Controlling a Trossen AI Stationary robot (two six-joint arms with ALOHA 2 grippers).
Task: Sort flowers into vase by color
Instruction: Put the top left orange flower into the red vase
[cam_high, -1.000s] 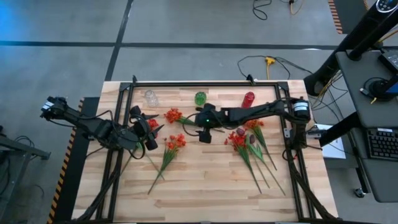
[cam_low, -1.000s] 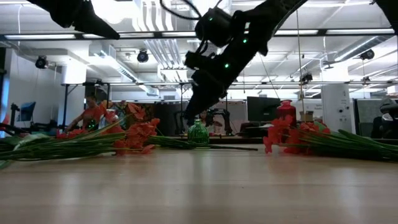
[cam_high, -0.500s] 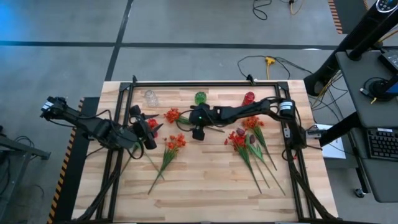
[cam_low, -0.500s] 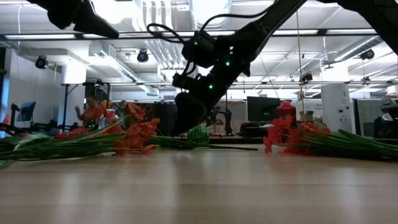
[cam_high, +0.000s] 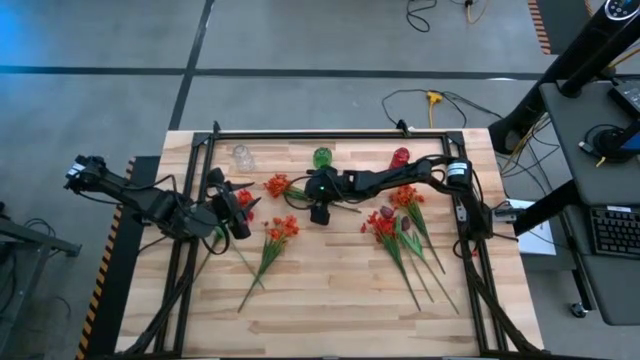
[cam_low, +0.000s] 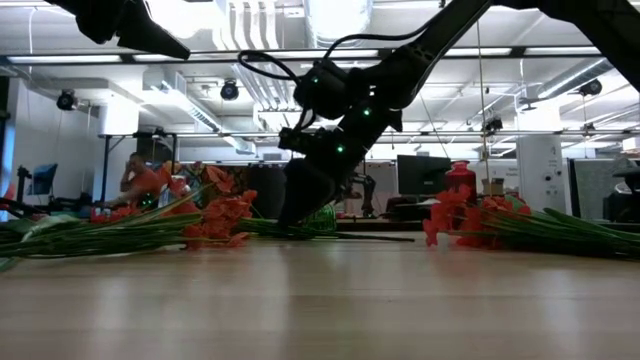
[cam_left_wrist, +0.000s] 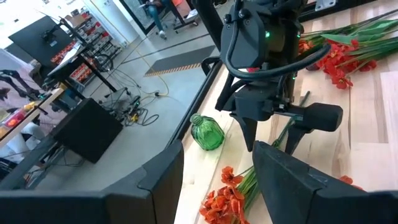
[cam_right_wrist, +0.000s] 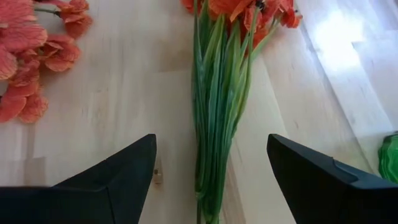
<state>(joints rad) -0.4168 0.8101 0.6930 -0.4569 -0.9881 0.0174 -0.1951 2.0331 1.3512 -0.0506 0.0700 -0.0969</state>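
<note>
An orange flower lies on the table, and its green stem runs between the open fingers of my right gripper. That gripper is low over the table's middle and points down, with one finger on either side of the stem; I see no touch. A second orange flower lies nearer, its stem slanting toward the near edge. A red bloom lies beside my left gripper, which is open and waits at the left. Red, orange and maroon flowers lie in a bunch on the right.
Three small vases stand along the far edge: clear, green and red. The green vase is just beyond my right gripper. A black frame borders the table. Bare wood lies toward the near edge. A person moves in the room behind.
My right gripper has moved a little toward the table's left and has come down until its open fingers stand on either side of the orange flower's stem. The flowers have stayed in place.
</note>
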